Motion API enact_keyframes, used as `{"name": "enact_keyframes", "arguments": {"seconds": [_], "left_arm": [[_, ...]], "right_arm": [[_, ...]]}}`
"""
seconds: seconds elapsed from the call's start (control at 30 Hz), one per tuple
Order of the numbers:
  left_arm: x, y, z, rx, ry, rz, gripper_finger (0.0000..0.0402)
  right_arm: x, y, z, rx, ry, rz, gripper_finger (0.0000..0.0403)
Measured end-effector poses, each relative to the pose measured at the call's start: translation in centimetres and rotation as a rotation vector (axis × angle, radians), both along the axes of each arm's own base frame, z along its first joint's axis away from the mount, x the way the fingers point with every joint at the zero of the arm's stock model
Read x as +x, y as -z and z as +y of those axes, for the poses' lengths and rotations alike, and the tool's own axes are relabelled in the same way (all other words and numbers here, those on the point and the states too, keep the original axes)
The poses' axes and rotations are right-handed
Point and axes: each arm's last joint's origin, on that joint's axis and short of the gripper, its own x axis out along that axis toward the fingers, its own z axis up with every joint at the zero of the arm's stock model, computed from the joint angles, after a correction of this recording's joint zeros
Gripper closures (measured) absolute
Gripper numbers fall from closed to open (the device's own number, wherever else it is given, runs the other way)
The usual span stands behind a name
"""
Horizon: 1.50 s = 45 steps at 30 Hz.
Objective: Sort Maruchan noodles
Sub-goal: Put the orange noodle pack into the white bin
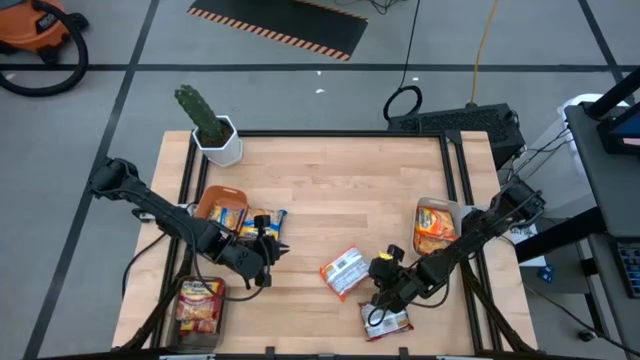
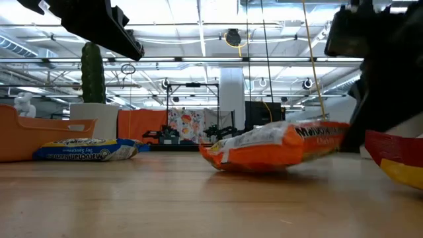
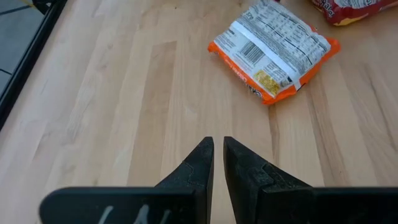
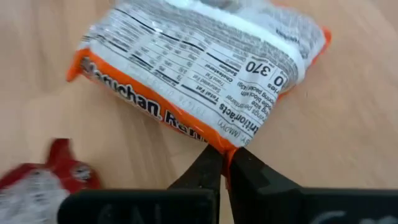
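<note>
From above, the right tool (image 1: 383, 272) is down beside the orange noodle packet (image 1: 344, 272) in the middle of the surface (image 1: 340, 190). The left tool (image 1: 268, 262) waits near the blue packet (image 1: 262, 223), pinched nearly shut and empty. In the right wrist view, the tool is clenched on the orange packet's corner. This looks like the picking-up step. Next it should lift the packet and carry it to the matching tray (image 1: 437, 226).

A: What kind of place?
B: Lab or workshop hall. Seen from above, beyond the table (image 1: 330, 190): grey floor with black lines, hazard-striped mat (image 1: 277, 24), orange shop vac (image 1: 34, 30), loose cables (image 1: 404, 98).
A: And at table level?
B: Open ceiling with strip lights (image 2: 198, 26), pipes, metal frames (image 2: 192, 109) well behind the claws.
</note>
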Motion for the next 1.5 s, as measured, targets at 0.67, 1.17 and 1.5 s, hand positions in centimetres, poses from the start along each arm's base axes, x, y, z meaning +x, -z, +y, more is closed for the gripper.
{"name": "enact_keyframes", "arguments": {"seconds": [0.67, 1.17, 1.5], "left_arm": [[0.0, 0.0, -0.1, -0.032, -0.006, 0.002, 0.036], [-0.1, 0.1, -0.2, -0.052, 0.017, 0.017, 0.036], [-0.4, 0.3, -0.3, -0.083, -0.013, 0.037, 0.036]], "right_arm": [[-2.5, -8.8, -2.5, -0.082, 0.012, -0.3, 0.0403], [-5.8, -14.9, -5.3, -0.203, -0.009, -0.528, 0.0403], [-8.3, -16.6, -7.1, -0.19, -0.032, -0.545, 0.0403]]}}
